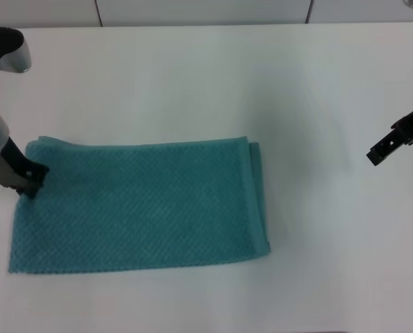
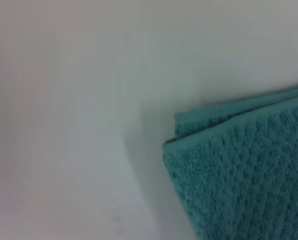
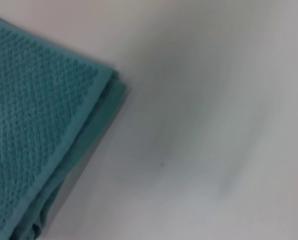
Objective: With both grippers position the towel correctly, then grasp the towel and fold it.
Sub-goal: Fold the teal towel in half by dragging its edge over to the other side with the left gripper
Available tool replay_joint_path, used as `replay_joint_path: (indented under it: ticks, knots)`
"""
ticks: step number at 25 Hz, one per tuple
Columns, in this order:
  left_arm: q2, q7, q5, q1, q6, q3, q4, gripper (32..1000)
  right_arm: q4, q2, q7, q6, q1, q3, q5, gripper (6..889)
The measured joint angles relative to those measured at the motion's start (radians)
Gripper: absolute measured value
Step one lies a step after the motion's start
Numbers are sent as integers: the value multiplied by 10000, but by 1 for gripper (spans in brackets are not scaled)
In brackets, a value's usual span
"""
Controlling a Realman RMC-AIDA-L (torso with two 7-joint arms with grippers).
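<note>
A bare white table (image 1: 262, 83) against plain white panels suggests a lab.

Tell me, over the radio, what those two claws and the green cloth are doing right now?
Left gripper down at towel's far-left corner. Right gripper off to the right, clear of it. Towel flat on table, layers doubled. Nothing in the way.

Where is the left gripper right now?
In the head view, the left gripper is at the far left, down on the towel at its far left corner. The right gripper hangs off to the right, apart from the towel.
</note>
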Motion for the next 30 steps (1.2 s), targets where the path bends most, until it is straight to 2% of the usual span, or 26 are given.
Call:
replay_joint_path:
  ticks: [8, 16, 22, 24, 27, 30]
  knots:
    - [100, 0, 1, -2, 18, 4, -27, 73, 60, 0, 0, 73, 2, -14, 0, 860]
    - [118, 0, 0, -62, 19, 5, -16, 72, 61, 0, 0, 77, 1, -31, 0, 860]
    - [116, -1, 0, -135, 236, -2, 32, 72, 61, -8, 0, 87, 1, -12, 0, 860]
    - [93, -1, 1, -152, 414, -24, 175, 73, 61, -14, 1, 91, 2, -7, 0, 860]
    - [2, 1, -21, -154, 801, -60, 689, 72, 62, -16, -20, 103, 2, -3, 1, 860]
    - [-161, 51, -165, -167, 1410, -80, 1441, 70, 61, -16, -41, 109, 16, -1, 0, 860]
